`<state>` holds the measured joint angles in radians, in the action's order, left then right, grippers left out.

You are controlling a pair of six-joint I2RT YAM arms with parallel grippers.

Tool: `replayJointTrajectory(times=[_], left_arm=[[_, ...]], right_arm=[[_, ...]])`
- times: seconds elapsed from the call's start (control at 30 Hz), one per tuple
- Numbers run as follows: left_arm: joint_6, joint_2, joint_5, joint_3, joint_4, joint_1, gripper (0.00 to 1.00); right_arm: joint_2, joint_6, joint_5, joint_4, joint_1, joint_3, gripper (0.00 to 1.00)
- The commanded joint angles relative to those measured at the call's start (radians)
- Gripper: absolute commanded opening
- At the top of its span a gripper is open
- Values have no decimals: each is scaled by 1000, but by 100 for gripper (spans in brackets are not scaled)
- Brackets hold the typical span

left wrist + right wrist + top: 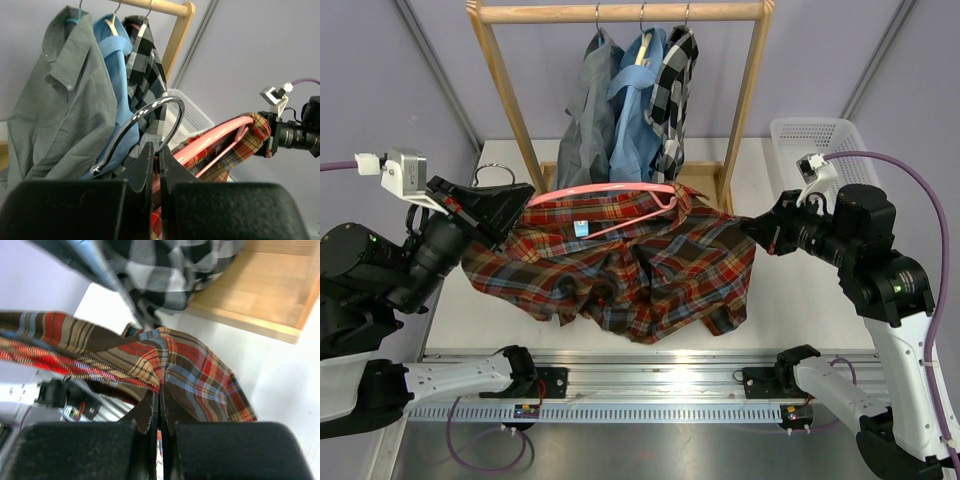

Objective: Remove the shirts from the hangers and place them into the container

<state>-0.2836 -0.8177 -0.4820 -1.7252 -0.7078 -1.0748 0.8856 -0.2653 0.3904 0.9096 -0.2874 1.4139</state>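
Note:
The red-and-dark plaid shirt (620,265) hangs stretched above the table between my two grippers, still on a pink rod hanger (610,193). My left gripper (523,203) is shut on the neck of that hanger, just below its silver hook (150,111). My right gripper (748,228) is shut on a fold at the shirt's right edge (200,370). A grey shirt (585,115), a light blue shirt (635,100) and a black-and-white checked shirt (675,85) hang on the rack. The white lattice container (815,135) stands at the back right.
The wooden rack's uprights (745,110) and base frame (255,295) stand right behind the plaid shirt. A metal rail (650,365) runs along the near table edge. Grey poles lean at both back corners.

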Motion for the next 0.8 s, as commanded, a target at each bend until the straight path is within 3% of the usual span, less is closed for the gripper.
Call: replayJointTrajectory(times=[0.0, 0.13, 0.77], left_arm=[[27, 112, -121, -109, 162, 26, 0], [24, 114, -133, -134, 122, 27, 0], [-3, 199, -110, -68, 174, 27, 0]], right_arm=[[7, -20, -428, 115, 31, -10, 0], [-7, -66, -567, 107, 31, -27, 0], [21, -124, -651, 137, 31, -50, 0]])
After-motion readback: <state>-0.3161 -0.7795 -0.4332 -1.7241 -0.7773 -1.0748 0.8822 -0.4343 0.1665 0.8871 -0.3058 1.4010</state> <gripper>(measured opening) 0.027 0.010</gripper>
